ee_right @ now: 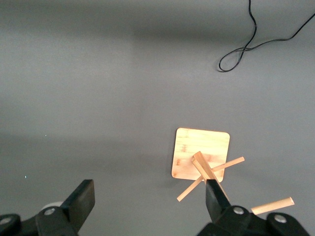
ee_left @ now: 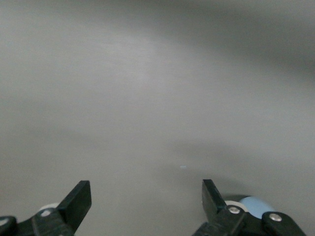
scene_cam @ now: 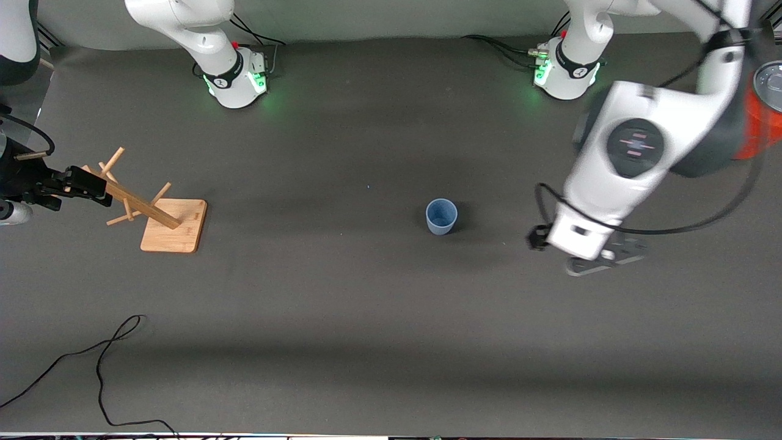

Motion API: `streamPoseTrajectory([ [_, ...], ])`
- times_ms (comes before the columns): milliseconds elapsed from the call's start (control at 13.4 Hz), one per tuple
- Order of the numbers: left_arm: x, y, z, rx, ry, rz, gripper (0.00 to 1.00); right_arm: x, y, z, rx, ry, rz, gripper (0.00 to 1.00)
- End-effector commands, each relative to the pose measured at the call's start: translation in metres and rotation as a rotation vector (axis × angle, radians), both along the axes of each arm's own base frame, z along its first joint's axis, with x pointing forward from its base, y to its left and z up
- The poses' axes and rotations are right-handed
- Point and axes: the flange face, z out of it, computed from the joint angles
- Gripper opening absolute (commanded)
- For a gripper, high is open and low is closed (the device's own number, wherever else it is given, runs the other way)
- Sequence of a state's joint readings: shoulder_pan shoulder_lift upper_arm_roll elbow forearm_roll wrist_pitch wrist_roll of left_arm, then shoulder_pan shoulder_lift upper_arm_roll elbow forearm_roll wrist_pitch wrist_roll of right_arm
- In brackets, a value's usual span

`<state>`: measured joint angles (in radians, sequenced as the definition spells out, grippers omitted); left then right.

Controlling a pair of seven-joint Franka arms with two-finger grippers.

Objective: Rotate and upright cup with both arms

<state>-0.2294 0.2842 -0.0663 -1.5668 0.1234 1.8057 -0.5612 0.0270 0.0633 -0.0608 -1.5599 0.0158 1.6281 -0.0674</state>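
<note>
Here, a dark grey table (scene_cam: 342, 293) is seen from a high camera facing two white robot arms whose green-lit bases stand along the top edge. A small pale blue cup (scene_cam: 441, 216) stands upright on the table, rim up, roughly in the middle and somewhat toward the left arm's end. Nothing touches it.

The left gripper (scene_cam: 602, 260) hangs over bare table beside the cup, further toward the left arm's end and apart from it. In the left wrist view its black fingers (ee_left: 78, 199) stand wide apart with nothing between them, only grey table surface; a sliver of the pale blue cup shows at the frame's edge past one finger.

The right gripper (scene_cam: 85, 183) is up over the right arm's end of the table, just beside a wooden peg rack (scene_cam: 156, 211) with a square bamboo base and a slanting post. In the right wrist view its fingers (ee_right: 81, 199) are likewise spread wide and empty, with the rack below.

An orange-red can (scene_cam: 760, 116) with a grey top sits at the left arm's end, partly hidden by the arm. A black cable (scene_cam: 101, 360) loops across the table nearer the camera. No writing or label can be read anywhere.
</note>
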Motion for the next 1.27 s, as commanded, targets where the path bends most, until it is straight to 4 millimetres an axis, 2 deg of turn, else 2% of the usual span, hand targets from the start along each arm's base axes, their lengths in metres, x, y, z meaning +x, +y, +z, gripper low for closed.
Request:
streamPoseTrajectory([
  [0,-0.019,0.058,0.032,-0.017,0.032,-0.031,1.0,-0.005,-0.001,0.003,-0.004,-0.006,-0.018,1.0],
  [150,-0.047,0.088,0.055,-0.012,0.023,-0.023,1.0,-0.005,-0.001,0.003,-0.004,-0.006,-0.018,1.0],
  [225,-0.057,0.109,0.063,-0.01,0.025,-0.022,1.0,-0.005,-0.001,0.003,-0.004,-0.006,-0.018,1.0],
  [300,-0.069,0.12,0.07,-0.008,0.029,-0.05,1.0,-0.005,-0.001,0.003,-0.004,-0.006,-0.018,1.0],
  [449,-0.084,0.154,0.084,-0.018,0.041,-0.047,1.0,-0.005,-0.001,0.003,-0.004,-0.004,-0.018,1.0],
  [524,-0.089,0.177,0.094,-0.06,0.036,-0.014,1.0,-0.005,-0.001,0.003,-0.004,-0.006,-0.018,1.0],
  [674,-0.088,0.185,0.097,-0.081,0.028,-0.071,1.0,-0.005,-0.003,0.003,-0.004,-0.006,-0.021,1.0],
  [824,-0.084,0.183,0.098,-0.117,0.029,-0.068,1.0,-0.005,-0.004,0.003,-0.004,-0.006,-0.021,1.0],
  [1048,-0.084,0.15,0.102,-0.107,0.042,-0.124,1.0,-0.003,-0.004,0.005,-0.006,-0.01,-0.021,1.0],
  [1198,-0.084,0.148,0.103,-0.105,0.04,-0.132,1.0,-0.003,-0.004,0.005,-0.004,-0.01,-0.021,1.0],
])
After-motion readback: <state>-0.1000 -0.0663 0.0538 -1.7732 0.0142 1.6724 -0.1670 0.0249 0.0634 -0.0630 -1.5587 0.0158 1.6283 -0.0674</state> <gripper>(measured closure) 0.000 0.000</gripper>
